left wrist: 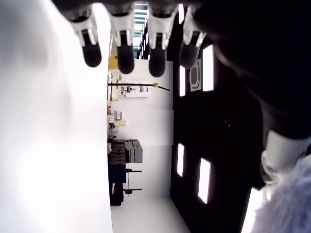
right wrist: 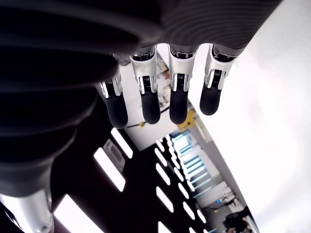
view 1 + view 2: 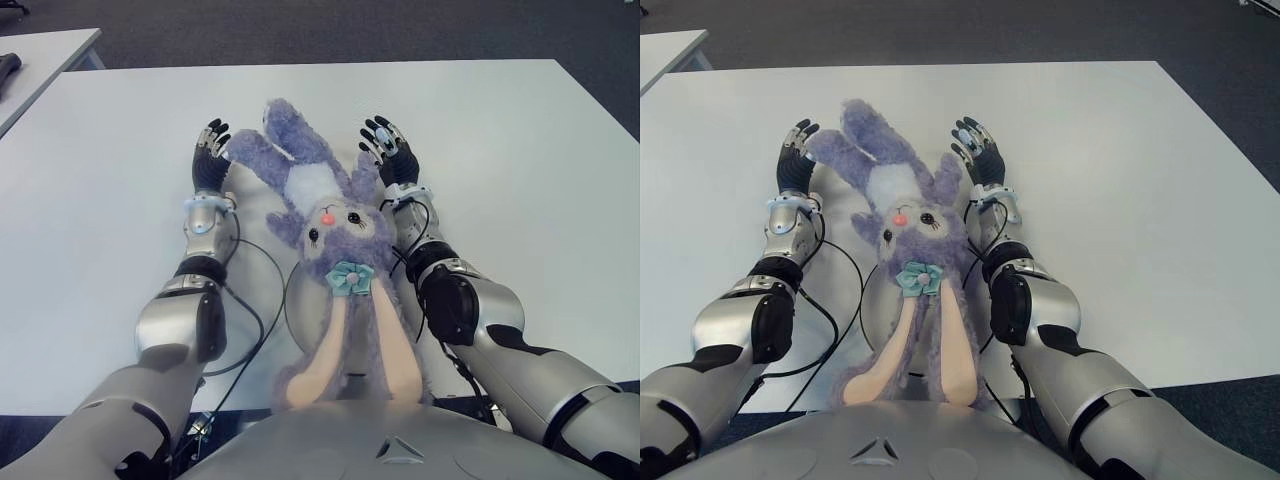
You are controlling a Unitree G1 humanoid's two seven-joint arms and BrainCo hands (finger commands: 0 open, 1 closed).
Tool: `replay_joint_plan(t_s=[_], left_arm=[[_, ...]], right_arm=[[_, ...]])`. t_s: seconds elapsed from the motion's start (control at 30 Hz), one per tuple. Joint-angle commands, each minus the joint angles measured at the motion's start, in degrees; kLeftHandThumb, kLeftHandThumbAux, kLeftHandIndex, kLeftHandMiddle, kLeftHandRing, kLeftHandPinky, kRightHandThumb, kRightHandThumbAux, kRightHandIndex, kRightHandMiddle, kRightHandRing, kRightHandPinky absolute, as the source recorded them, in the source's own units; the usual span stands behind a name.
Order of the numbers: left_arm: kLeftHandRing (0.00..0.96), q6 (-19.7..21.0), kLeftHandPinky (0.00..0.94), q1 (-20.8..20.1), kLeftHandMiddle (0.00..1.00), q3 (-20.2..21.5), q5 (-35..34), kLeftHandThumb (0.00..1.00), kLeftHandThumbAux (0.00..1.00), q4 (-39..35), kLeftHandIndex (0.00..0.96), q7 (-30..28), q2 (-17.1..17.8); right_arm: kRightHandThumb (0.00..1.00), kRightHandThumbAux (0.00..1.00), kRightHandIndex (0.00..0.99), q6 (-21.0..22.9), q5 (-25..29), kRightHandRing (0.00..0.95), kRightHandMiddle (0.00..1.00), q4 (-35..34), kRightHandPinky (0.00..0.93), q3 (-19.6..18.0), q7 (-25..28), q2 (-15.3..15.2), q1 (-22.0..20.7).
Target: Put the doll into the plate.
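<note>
The purple bunny doll (image 3: 335,255) is lying on the white desk (image 3: 520,160), right between the robot's two arms. Its long body is running from far to near. Its legs are pointing far away, its head is in the middle, and its long ears are hanging toward the robot's chest. The plate (image 3: 293,300) is peeking out as a pale round rim from under the doll's head and ears, so the doll looks like it is already lying partly on it.

The left hand (image 3: 210,160) is sitting just left of the doll's far end, very close to a fuzzy leg. The right hand (image 3: 390,152) is sitting just right of it, close to the doll's arm. Both hands are stretching their fingers out straight and holding nothing. The wrist views are showing the same straight, empty fingers.

Both hands are about equally near the doll. The far end of the doll likely needs sliding toward the near side, along its long line, to sit fully on the plate.
</note>
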Motion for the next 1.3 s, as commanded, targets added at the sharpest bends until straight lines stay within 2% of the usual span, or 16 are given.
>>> replay_joint_plan(t_s=[0.03,0.3,0.53,0.8,1.3], left_arm=[[0.135,1.92,0.113,16.86,0.166,-1.46,2.55,0.0,0.611,7.21,0.144,0.84,-2.35],[0.137,2.2,0.103,16.76,0.172,-1.16,2.44,0.0,0.609,7.31,0.146,0.85,-2.58],[0.142,3.26,0.103,16.73,0.175,-1.22,2.44,0.0,0.62,7.26,0.139,2.08,-2.77],[0.159,3.84,0.126,16.63,0.189,0.41,0.75,0.0,0.658,7.09,0.147,2.84,-3.13],[0.148,3.55,0.108,17.33,0.179,0.93,0.25,0.0,0.684,6.56,0.158,1.84,-2.58]], right_arm=[[0.036,0.74,0.196,2.76,-0.75,0.158,0.19,4.85,0.144,0.64,-1.29,8.74,13.59],[0.0,0.77,0.198,3.47,-3.3,0.165,0.202,5.22,0.149,3.55,-3.44,7.42,14.18],[0.005,0.754,0.206,2.28,-4.34,0.172,0.213,5.09,0.125,4.67,-4.45,7.69,14.65],[0.011,0.753,0.237,1.13,-6.14,0.187,0.236,5.05,0.141,6.71,-7.84,8.2,15.23],[0.05,0.799,0.302,0.12,-4.85,0.237,0.284,4.87,0.169,6.28,-8.04,9.35,15.61]])
